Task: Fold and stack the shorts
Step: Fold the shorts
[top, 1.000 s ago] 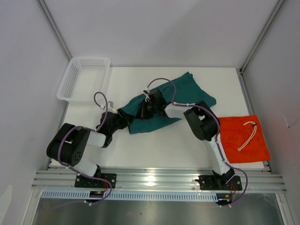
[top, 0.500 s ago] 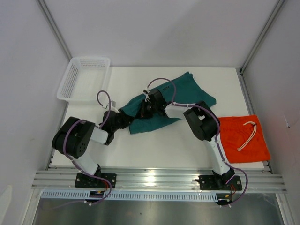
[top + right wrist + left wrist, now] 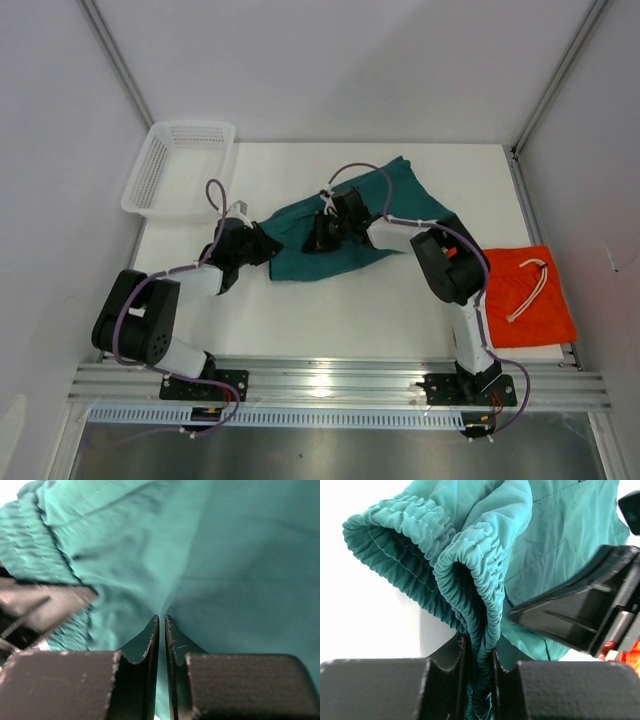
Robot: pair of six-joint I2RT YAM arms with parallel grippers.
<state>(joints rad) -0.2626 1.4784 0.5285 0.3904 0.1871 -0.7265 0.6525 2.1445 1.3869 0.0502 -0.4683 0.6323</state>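
**Teal shorts (image 3: 395, 195) pinched from one side**

Orange shorts (image 3: 520, 325) lie flat at near-right of table (image 3: 350, 310), apart from both arms. Mid-table: L pincer (image 3: 479, 650) narrow, clamped on the teal pair's bunched elastic waistband. R pincer (image 3: 161, 622) nearly closed, nothing in the slit. Basket (image 3: 180, 165) at far-left corner.

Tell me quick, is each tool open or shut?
Left tool: shut on the teal shorts, at the waistband.
Right tool: shut too, but empty.
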